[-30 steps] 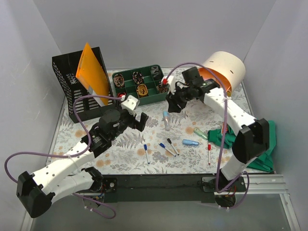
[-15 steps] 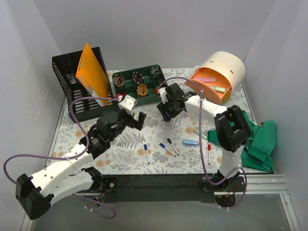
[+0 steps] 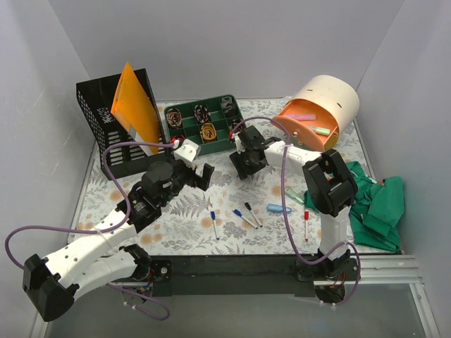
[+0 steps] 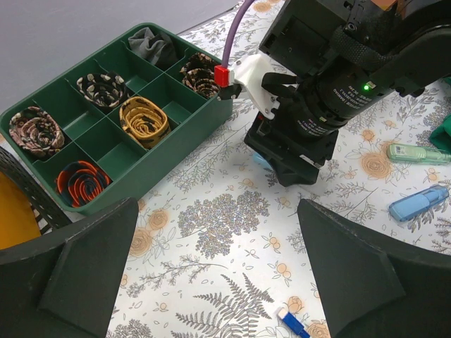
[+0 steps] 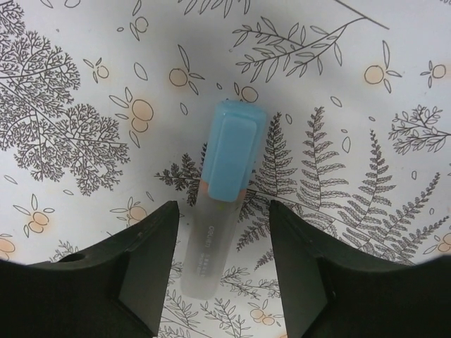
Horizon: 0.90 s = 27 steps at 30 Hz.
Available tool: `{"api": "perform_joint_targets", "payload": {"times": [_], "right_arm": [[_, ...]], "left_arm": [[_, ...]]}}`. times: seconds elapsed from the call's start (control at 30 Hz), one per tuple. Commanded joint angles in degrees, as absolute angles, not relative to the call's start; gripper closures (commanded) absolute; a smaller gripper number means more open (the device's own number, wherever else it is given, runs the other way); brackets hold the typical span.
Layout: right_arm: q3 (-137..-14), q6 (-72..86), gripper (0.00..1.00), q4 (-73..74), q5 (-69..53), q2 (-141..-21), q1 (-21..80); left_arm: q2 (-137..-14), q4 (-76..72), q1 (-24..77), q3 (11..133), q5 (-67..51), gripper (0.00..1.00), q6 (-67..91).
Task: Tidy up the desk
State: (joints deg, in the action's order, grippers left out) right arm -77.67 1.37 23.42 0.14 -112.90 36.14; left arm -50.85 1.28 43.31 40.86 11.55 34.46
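Filling the floor of the white-walled booth: the desk (image 3: 190,227), pale, printed with ferns and orange flowers, with a black bar along the near edge by the arm bases.

Low over its middle, just in front of the green tray (image 3: 211,146): the right gripper (image 3: 243,167), pointed down at a slant. About half spread, straddling a marker (image 5: 229,155) with a pale blue cap and a clear barrel, flat on the print. A gap on either side of the cap, so not clamped on it. Further down the barrel, very close to one finger (image 5: 151,260); hard to say whether touching there.

To the left of that, above the fern print: the left gripper (image 3: 201,172), spread as wide as can be, holding nothing, aimed toward the tray and the other arm.

In the tray's compartments, rolled-up bands of several colours. At the far left, a black mesh rack (image 3: 106,144) with an orange folder (image 3: 134,105) upright in it. At the far right, a cream drum (image 3: 328,98) with an orange drawer pulled out. Nearer the front, a few pens (image 3: 213,224) lying loose, and a green cloth (image 3: 380,211) bunched at the right edge.
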Motion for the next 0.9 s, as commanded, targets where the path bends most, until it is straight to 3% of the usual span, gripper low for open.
{"api": "perform_joint_targets", "payload": {"times": [0.0, 0.2, 0.4, 0.7, 0.87], "right_arm": [[-79.54, 1.67, 0.42, 23.03, 1.23, -115.57, 36.56], [-80.24, 0.18, 0.78, 24.52, 1.14, -116.37, 36.56], [-81.73, -9.47, 0.92, 27.49, 0.44, -110.33, 36.47], [-81.13, -33.63, 0.96, 36.82, -9.13, -90.74, 34.55], [-83.92, -36.04, 0.96, 37.44, -10.81, -82.89, 30.42]], "left_arm": [[-50.19, 0.7, 43.24, 40.61, 12.22, 0.02, 33.66], [-50.1, 0.79, 43.24, 40.69, 12.04, 0.02, 33.75], [-49.84, 0.7, 43.24, 40.61, 11.95, 0.02, 33.66], [-49.83, 0.79, 43.24, 40.87, 10.81, 0.02, 34.01], [-49.92, 0.88, 43.24, 40.87, 10.72, 0.02, 34.1]]}}
